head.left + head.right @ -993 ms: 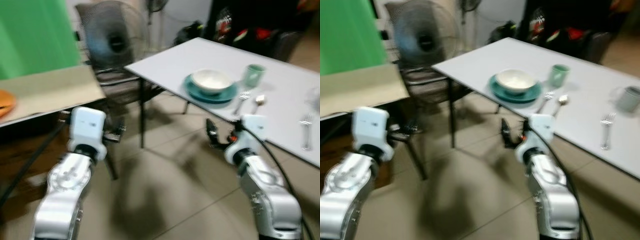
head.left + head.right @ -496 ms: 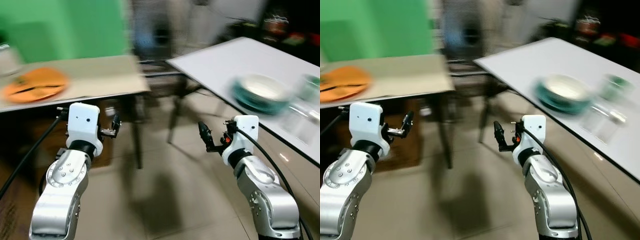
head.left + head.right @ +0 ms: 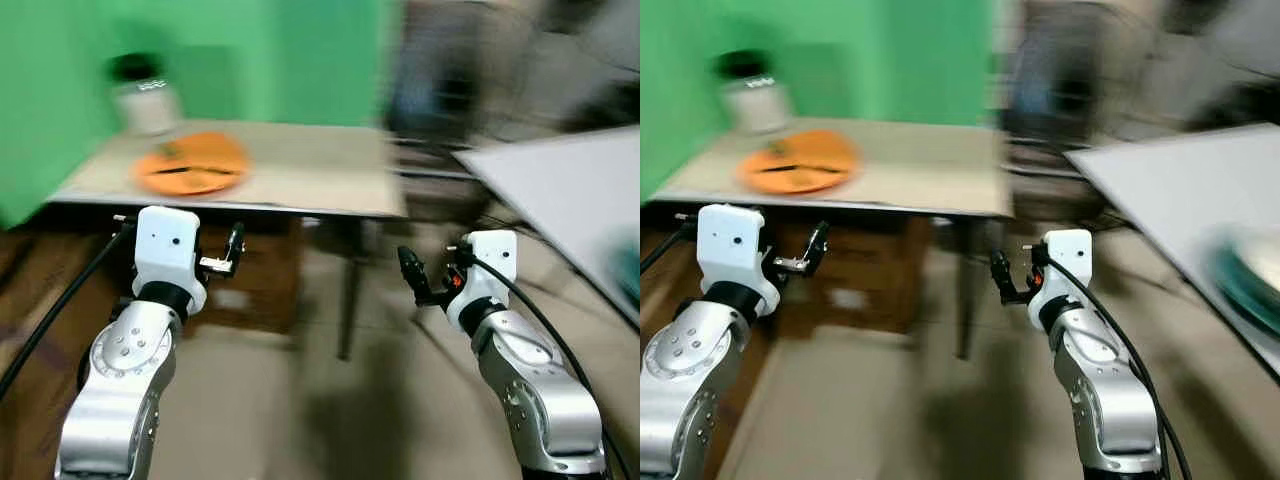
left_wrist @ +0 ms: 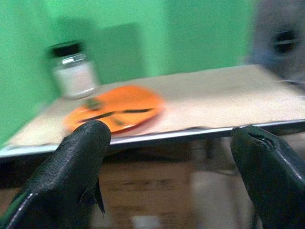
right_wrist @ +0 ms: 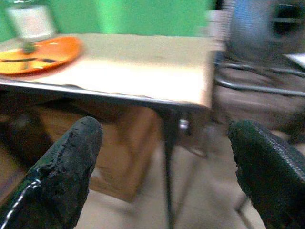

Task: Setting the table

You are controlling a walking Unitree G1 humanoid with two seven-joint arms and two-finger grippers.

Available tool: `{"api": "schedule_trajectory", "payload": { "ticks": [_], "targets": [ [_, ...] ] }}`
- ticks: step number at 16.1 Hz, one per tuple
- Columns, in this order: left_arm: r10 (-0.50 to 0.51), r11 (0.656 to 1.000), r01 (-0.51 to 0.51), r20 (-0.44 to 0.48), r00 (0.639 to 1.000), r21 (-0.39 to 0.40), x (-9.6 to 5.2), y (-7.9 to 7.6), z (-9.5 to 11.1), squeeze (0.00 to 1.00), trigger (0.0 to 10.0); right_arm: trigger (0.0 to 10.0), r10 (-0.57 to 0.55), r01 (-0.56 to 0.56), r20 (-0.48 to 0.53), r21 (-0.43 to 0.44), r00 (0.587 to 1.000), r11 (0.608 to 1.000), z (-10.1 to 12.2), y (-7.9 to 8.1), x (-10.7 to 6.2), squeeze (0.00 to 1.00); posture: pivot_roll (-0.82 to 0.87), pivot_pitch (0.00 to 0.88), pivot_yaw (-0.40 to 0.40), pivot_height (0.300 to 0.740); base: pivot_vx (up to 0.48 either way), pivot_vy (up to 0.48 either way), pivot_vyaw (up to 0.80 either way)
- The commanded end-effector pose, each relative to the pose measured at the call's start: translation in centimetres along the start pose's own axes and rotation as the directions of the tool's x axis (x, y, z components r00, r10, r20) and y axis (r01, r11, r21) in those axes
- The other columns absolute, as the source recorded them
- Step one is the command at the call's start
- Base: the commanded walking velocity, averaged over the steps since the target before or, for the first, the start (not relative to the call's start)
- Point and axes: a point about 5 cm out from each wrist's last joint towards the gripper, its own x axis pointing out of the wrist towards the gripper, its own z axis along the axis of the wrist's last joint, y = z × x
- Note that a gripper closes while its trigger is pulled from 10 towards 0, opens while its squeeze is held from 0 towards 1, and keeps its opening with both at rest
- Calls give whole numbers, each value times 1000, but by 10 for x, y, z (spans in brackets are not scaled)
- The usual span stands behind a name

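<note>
Even indoor light, heavy motion blur esp. bg; arms sharper, soft floor shadows.

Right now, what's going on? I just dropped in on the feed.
Nothing is being handled. The left gripper and right gripper are both open and empty, held out over the floor. Ahead stands a beige table against a green backdrop, carrying an orange plate with a dark utensil on it and a jar behind it. The white table's corner shows to the right, with a teal dish at its edge. The head views are motion-blurred.
</note>
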Motion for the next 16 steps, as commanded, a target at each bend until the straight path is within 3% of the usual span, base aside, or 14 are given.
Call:
{"api": "schedule_trajectory", "payload": {
  "ticks": [1, 6, 11, 16],
  "targets": [
    [7, 1000, -7, -9, 1000, 6, -1, 3, -1, 0, 10000, 10000, 12, -12, 9, 4, 1000, 1000, 2, 5, 2, 0, -55, 20, -23, 740, 371, 0, 0],
    [2, 1000, -2, -17, 1000, 10, 0, 4, -3, 0, 10000, 10000, 11, -11, 19, 5, 1000, 1000, 3, 5, 2, 0, -59, 25, -18, 740, 370, 0, 0],
    [4, 1000, -3, -12, 1000, 18, -5, 7, -7, 0, 10000, 10000, 55, -53, 32, -59, 998, 997, 5, 9, 4, 0, -53, 33, -26, 740, 368, 0, 0],
    [34, 999, -33, -26, 999, 33, -22, 21, -26, 0, 10000, 10000, 84, -82, 39, -39, 996, 996, 0, 5, 6, 0, -43, 36, -32, 740, 366, 0, 800]
  ]
}}
